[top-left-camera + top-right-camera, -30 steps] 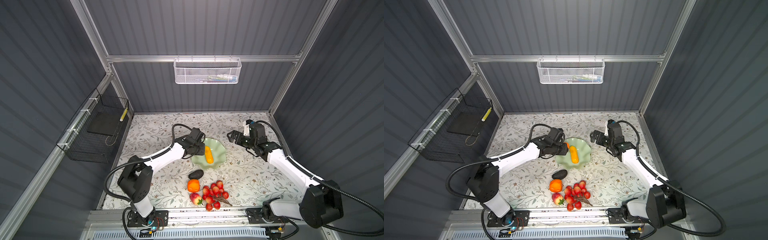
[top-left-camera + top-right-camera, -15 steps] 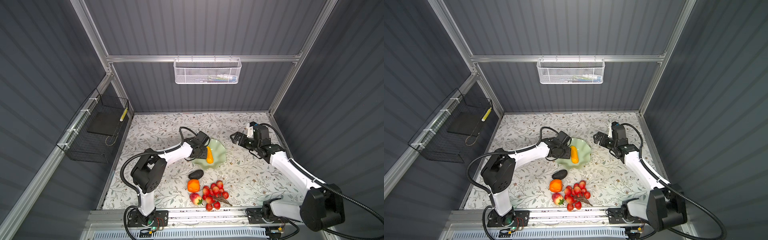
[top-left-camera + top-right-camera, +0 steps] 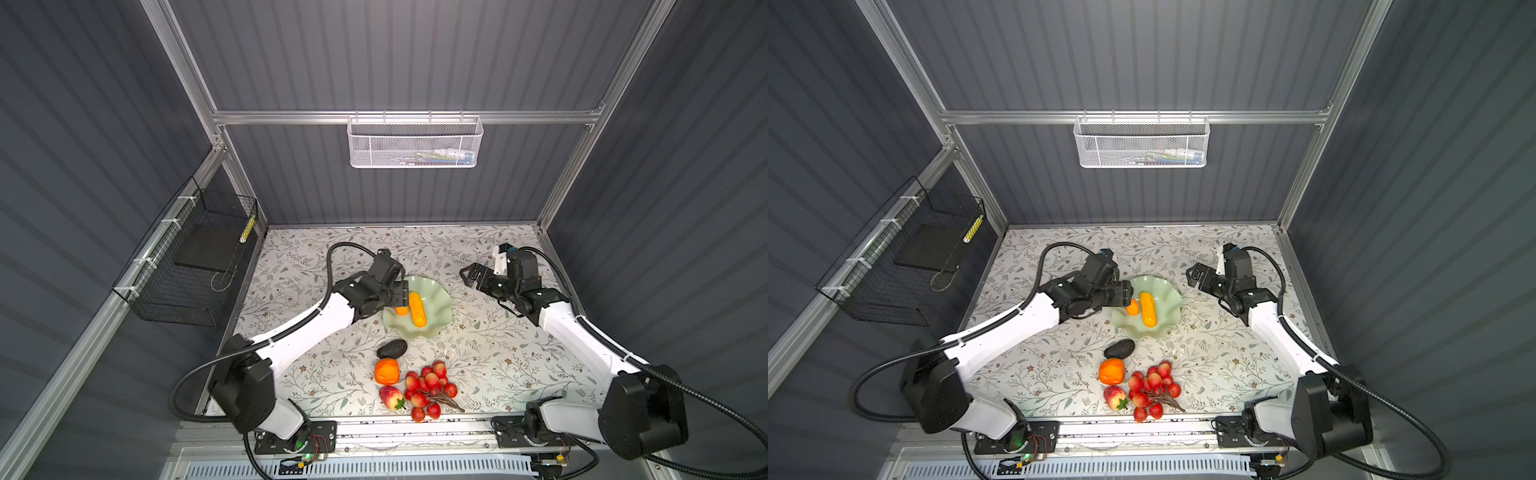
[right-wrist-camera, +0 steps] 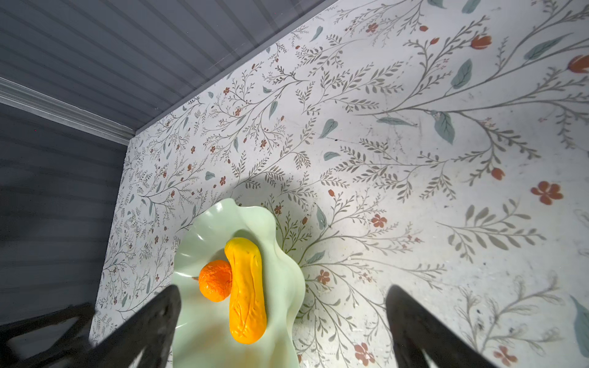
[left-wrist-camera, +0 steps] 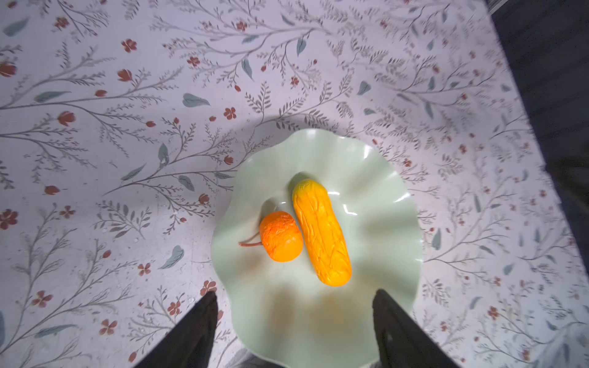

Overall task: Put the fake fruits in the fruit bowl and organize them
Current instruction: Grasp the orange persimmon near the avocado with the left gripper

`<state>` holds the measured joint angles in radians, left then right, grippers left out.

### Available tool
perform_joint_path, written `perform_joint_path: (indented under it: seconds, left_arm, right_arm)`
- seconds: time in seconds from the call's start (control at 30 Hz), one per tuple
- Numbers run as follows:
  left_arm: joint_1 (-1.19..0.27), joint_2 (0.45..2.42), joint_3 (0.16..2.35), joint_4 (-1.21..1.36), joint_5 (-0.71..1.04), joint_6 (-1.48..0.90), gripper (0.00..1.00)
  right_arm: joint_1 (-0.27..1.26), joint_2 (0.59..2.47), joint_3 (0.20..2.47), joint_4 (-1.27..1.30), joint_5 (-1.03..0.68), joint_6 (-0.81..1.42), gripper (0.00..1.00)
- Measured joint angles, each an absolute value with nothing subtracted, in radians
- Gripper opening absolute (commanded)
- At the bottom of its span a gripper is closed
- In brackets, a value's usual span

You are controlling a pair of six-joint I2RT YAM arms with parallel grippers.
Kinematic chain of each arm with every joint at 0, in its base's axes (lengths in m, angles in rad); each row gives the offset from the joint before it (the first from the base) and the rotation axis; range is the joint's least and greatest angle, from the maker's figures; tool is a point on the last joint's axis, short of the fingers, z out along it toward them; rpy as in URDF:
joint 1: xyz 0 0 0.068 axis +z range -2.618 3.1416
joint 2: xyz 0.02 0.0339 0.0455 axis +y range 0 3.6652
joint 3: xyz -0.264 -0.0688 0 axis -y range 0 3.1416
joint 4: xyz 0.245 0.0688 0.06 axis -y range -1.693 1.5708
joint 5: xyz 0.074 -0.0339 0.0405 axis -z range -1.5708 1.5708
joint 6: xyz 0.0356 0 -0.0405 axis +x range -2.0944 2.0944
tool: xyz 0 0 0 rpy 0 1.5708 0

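Two in fruit bowl [image 5: 382,242], touching: small orange [image 5: 280,236], yellow long one [image 5: 322,232]. Left claw [image 5: 294,293], right claw [image 4: 283,288] both spread, empty.

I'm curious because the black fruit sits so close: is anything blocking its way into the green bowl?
Nothing visible does. In both top views only bare tabletop separates the black oval fruit from the near rim of the fruit bowl; inside, the space right of the yellow fruit is free.

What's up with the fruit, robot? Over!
Left pincer open over fruit bowl edge, right pincer open beside it, both empty. Small orange, yellow-orange long fruit in bowl; black oval, bigger orange, strawberry, berry bunch outside. Nothing blocking.
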<state>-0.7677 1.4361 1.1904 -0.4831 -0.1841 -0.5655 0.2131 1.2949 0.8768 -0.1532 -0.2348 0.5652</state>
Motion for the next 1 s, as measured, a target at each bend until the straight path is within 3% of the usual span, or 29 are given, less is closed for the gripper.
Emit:
perform_joint_path:
  seconds: [0.13,0.37,0.6,0.83,1.0]
  left_arm:
    - [-0.798,1.318,1.082,-0.549,-0.189,-0.615,0.8]
    - [-0.979,1.238,0.909,-0.667,-0.2,-0.749,0.81]
    - [-1.121,1.315,0.891,-0.665,-0.21,-0.846,0.84]
    - [-1.143,1.401,0.888,-0.663,-0.215,-0.884,0.84]
    - [-1.143,1.426,0.888,-0.669,-0.223,-0.9,0.71]
  right_arm:
    - [0.209,1.316,0.877,-0.146,-0.237,0.565,0.99]
    - [0.209,1.338,0.877,-0.117,-0.242,0.565,0.99]
    - [0.208,1.338,0.877,-0.081,-0.241,0.569,0.99]
    - [0.208,1.338,0.874,-0.074,-0.24,0.577,0.99]
    - [0.208,1.338,0.865,-0.074,-0.24,0.582,0.99]
